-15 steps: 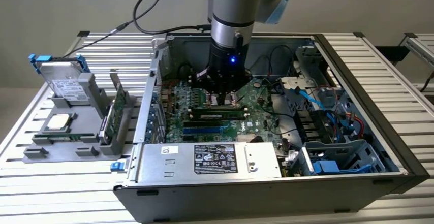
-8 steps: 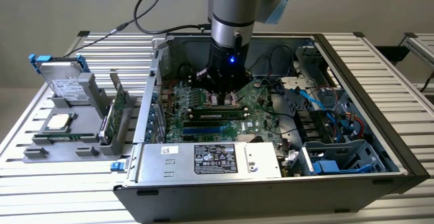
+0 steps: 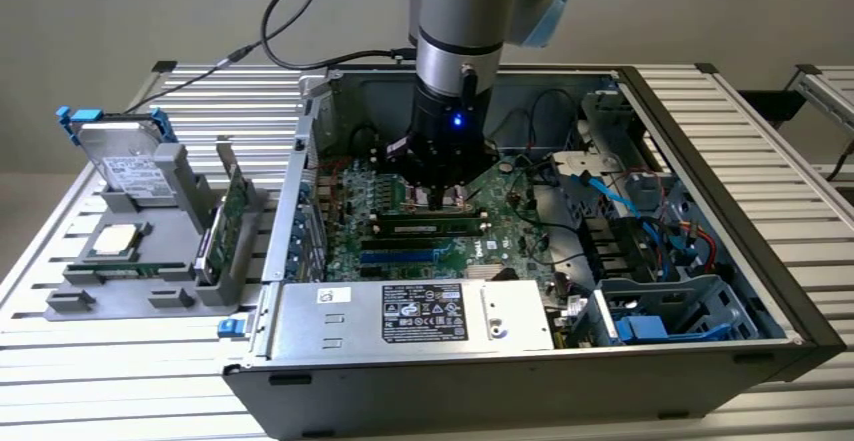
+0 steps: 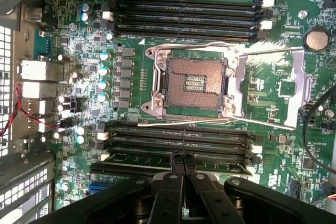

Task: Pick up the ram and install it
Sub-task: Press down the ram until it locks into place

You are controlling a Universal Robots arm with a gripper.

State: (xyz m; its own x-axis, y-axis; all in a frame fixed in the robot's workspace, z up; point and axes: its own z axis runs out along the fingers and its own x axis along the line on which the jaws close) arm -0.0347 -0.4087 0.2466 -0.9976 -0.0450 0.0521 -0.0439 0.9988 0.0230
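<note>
The ram (image 3: 427,226) is a long green stick with black chips. It sits along a memory slot on the motherboard (image 3: 514,246) inside the open computer case. In the wrist view the ram (image 4: 134,160) runs edge-on under my fingertips, among the slots on the near side of the CPU socket. My gripper (image 3: 441,199) hangs straight down into the case, directly over the stick's middle. Its two black fingers are pressed together with no gap, and the gripper's tips (image 4: 182,157) rest at the ram's upper edge. Nothing is held between the fingers.
The empty CPU socket (image 4: 191,82) lies beside the slots. A silver power supply (image 3: 414,313) spans the case front, and a drive cage with blue cables (image 3: 661,316) fills the exterior view's right. Outside the case, a grey fixture (image 3: 80,301) holds a hard drive (image 3: 127,161), a chip (image 3: 118,241) and an upright green card (image 3: 236,206).
</note>
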